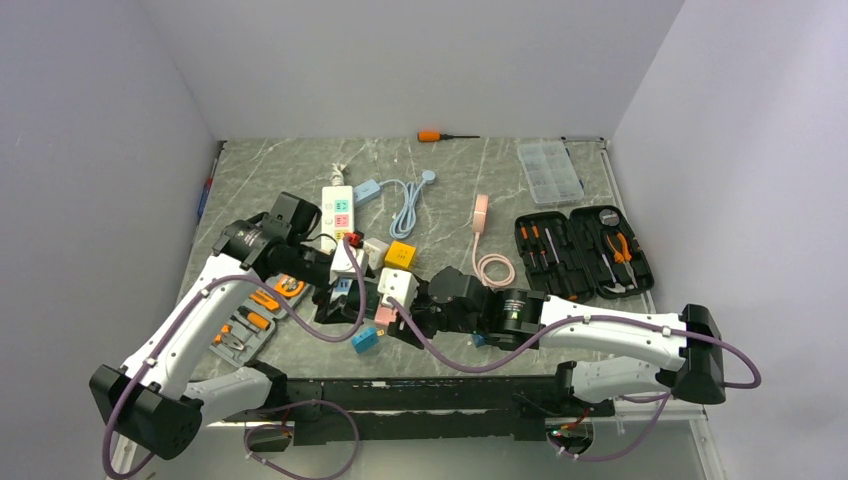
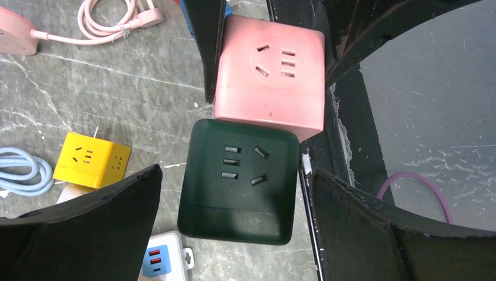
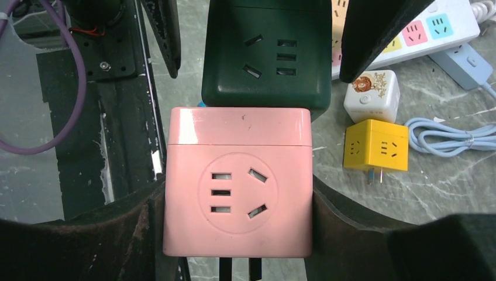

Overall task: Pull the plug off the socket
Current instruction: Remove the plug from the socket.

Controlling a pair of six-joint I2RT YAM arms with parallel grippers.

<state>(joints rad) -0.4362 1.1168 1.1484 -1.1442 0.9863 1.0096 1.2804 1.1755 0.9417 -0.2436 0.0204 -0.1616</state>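
The long white power strip with pastel outlets [image 1: 338, 210] lay on the grey marble-patterned table [image 1: 455, 215], left of centre, running from the back toward the arms. Its near end was hidden behind the left arm. From the right wrist its pink, yellow and blue outlets showed just beyond the cubes.

In the air above the table hung a dark green cube-shaped socket adapter [image 2: 234, 199] with a pink cube-shaped plug adapter [image 3: 237, 170] pressed against one side of it, turned slightly off square. I could not tell whether the two were plugged together.

The right gripper [image 3: 238, 190] was clamped on the pink cube, its black fingers [image 3: 99, 246] tight against both flanks. The left gripper [image 2: 237, 172] stood apart, straddling the green cube, with a strip of table visible between each finger [image 2: 111, 228] and the cube.

On the table beyond the cubes lay a yellow cube adapter [image 3: 375, 145] with its prongs showing, a small white charger with a cartoon print [image 3: 371, 95] and a coiled light-blue cable [image 3: 444, 137]. Farther right were a pink coiled cord [image 1: 492, 268] and an open black tool case [image 1: 580, 255]. A clear plastic organiser box [image 1: 550, 170] and an orange-handled screwdriver [image 1: 440, 135] lay near the back edge, and a grey tray of orange-handled tools [image 1: 240, 330] sat under the left arm.
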